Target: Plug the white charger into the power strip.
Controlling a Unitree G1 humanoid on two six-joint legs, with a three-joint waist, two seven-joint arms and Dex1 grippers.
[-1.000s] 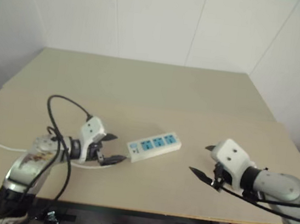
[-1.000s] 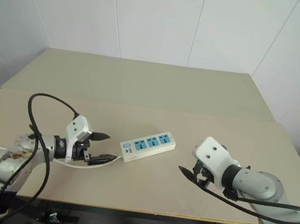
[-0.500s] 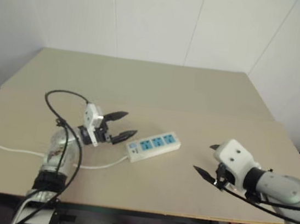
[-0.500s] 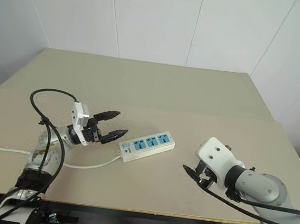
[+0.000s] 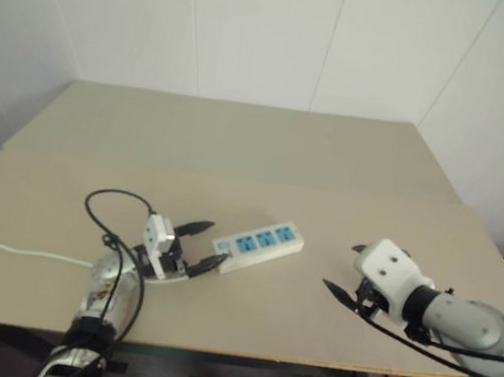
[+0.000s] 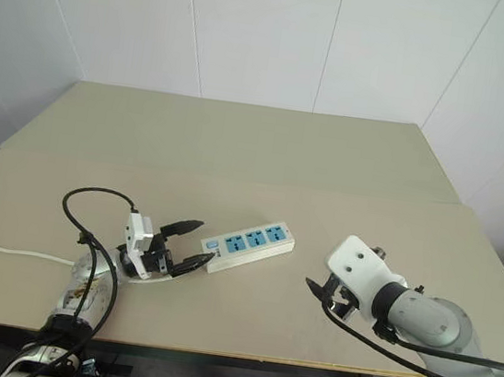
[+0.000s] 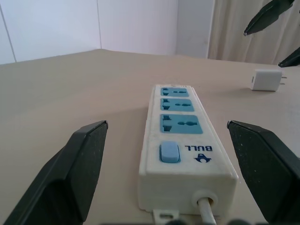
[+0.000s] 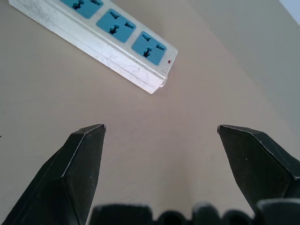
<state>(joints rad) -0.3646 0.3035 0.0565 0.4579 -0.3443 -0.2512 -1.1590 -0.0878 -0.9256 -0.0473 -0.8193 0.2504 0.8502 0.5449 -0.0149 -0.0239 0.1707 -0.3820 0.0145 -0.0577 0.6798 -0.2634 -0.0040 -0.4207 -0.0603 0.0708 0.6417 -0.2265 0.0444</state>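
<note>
white strip (image 5: 259,244) on bench (image 5: 257,152); we see left hand (image 5: 203,245) apart at its switch end, right hand (image 5: 345,271) apart, charger (image 7: 266,80) beyond.

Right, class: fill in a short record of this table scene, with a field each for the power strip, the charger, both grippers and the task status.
power strip: flat on the table, three blue sockets all empty, white cord trailing to the robot's left
white charger: lying on the table past the strip's far end, unplugged
left gripper: open, at the strip's cord end, holding nothing
right gripper: open, right of the strip, holding nothing
task status: charger not yet grasped or plugged in
</note>
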